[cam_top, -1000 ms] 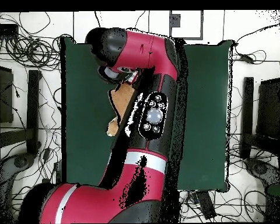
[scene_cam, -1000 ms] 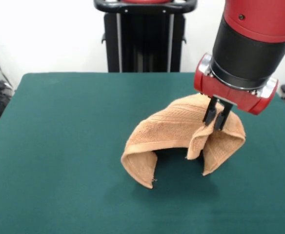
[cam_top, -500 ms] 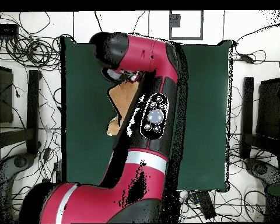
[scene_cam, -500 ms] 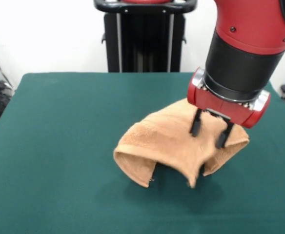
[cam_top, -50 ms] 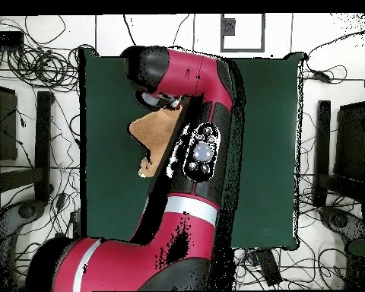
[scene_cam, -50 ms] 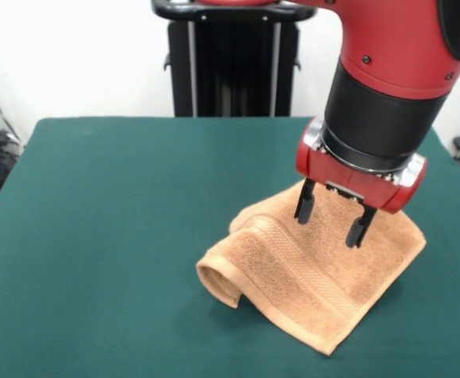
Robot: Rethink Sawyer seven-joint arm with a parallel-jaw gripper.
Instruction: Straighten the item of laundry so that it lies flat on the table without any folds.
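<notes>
Our gripper (scene_cam, -50 ms: 330,221) hangs spread and empty just above the towel (scene_cam, -50 ms: 317,276), which lies doubled at the worktop's (scene_cam, -50 ms: 96,236) four o'clock. We should pinch the rolled seven-o'clock fold and draw it outward, low.

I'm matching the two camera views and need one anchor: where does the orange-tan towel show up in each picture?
Front view: the towel lies right of centre in the lower half, on the green table, with its left edge rolled under and the open gripper just above it.
Overhead view: only a part of the towel shows, left of centre, beside the arm.
Shared landmark: the red gripper housing above the towel.
</notes>
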